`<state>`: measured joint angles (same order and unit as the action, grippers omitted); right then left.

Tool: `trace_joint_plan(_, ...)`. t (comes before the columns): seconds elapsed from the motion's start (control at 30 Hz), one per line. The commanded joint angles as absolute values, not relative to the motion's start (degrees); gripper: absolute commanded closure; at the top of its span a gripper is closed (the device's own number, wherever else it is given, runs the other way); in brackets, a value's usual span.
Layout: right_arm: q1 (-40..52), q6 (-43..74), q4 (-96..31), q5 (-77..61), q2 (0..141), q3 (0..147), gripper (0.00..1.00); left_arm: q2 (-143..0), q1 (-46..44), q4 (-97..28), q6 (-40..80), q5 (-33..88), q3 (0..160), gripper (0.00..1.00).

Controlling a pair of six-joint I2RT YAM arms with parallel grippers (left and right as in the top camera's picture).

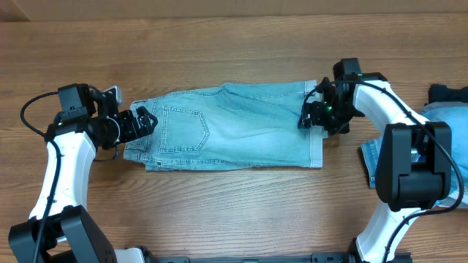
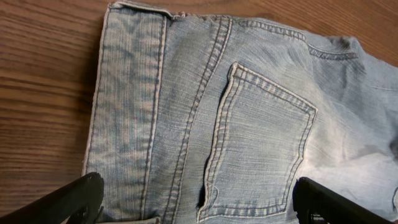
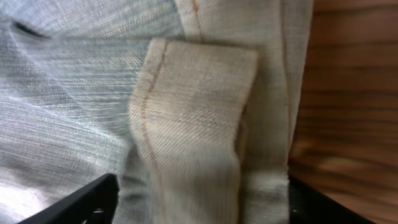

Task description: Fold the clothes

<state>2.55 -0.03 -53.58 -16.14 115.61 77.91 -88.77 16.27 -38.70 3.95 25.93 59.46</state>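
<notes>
1. Pale denim shorts [image 1: 234, 131] lie flat mid-table [image 1: 219, 212], waistband [image 2: 127, 106] at the left end, leg hem [image 3: 193, 124] at the right end, back pocket [image 2: 261, 143] up
2. Left gripper [image 1: 144, 120] sits at the waistband edge, fingers [image 2: 74, 198] spread wide, nothing pinched
3. Right gripper [image 1: 313, 117] is over the hem, fingers [image 3: 84, 200] apart, a folded-up hem flap between them, not clamped
4. More denim [image 1: 447, 115] lies at the table's right edge, partly behind the right arm [image 1: 409, 161]

The shorts [image 1: 234, 128] are pale washed-blue denim with tan stitching; my fingers [image 2: 68, 199] are black; the counter [image 1: 219, 204] is brown wood grain.
</notes>
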Motion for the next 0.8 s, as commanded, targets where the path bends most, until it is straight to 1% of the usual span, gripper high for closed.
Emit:
trace_joint_plan(0.0, 4.14, 0.21, -53.17, -19.81, 115.96, 76.71, 0.44, -87.35, 16.47, -39.24, 1.63, 27.07, 60.97, 0.00)
trace_joint_plan(0.03, 4.12, 0.51, -53.17, -19.77, 115.96, 76.71, 0.56, -87.35, 16.47, -39.29, 1.63, 27.07, 60.97, 0.00)
trace_joint_plan(0.07, 4.12, 1.54, -53.15, -19.46, 115.96, 76.71, 0.65, -87.35, 16.47, -39.29, 1.63, 27.07, 60.97, 0.00)
trace_joint_plan(0.13, 4.05, 1.80, -53.21, -18.79, 115.96, 76.79, 0.71, -87.35, 16.47, -39.42, 1.63, 27.07, 60.97, 0.00)
trace_joint_plan(0.2, 3.99, 5.28, -53.71, -14.57, 115.96, 77.52, 0.86, -87.35, 16.47, -39.86, 1.56, 27.07, 60.97, 0.00)
trace_joint_plan(0.23, 3.99, 6.24, -54.65, -12.23, 115.96, 78.67, 0.95, -87.35, 16.47, -40.21, 1.21, 27.07, 60.97, 0.00)
trace_joint_plan(0.27, 3.99, 6.24, -55.53, -11.38, 115.96, 79.72, 0.96, -87.35, 16.47, -40.42, 1.21, 27.09, 60.97, 0.00)
trace_joint_plan(0.4, 3.99, 9.34, -60.42, -3.88, 115.96, 86.41, 0.96, -87.35, 16.47, -40.71, 1.21, 27.07, 60.97, 0.00)
trace_joint_plan(0.47, 3.99, 10.79, -64.79, 0.47, 115.96, 91.39, 0.96, -87.35, 16.47, -41.17, 1.13, 27.05, 60.97, 0.00)
trace_joint_plan(0.6, 4.93, 10.83, -72.51, 0.80, 115.94, 99.81, 0.96, -87.35, 16.47, -41.60, -0.05, 27.05, 60.97, 0.00)
trace_joint_plan(0.77, 11.03, 15.14, -77.28, 0.38, 115.94, 103.96, 0.96, -87.35, 16.47, -41.95, -0.01, 27.05, 60.97, 0.00)
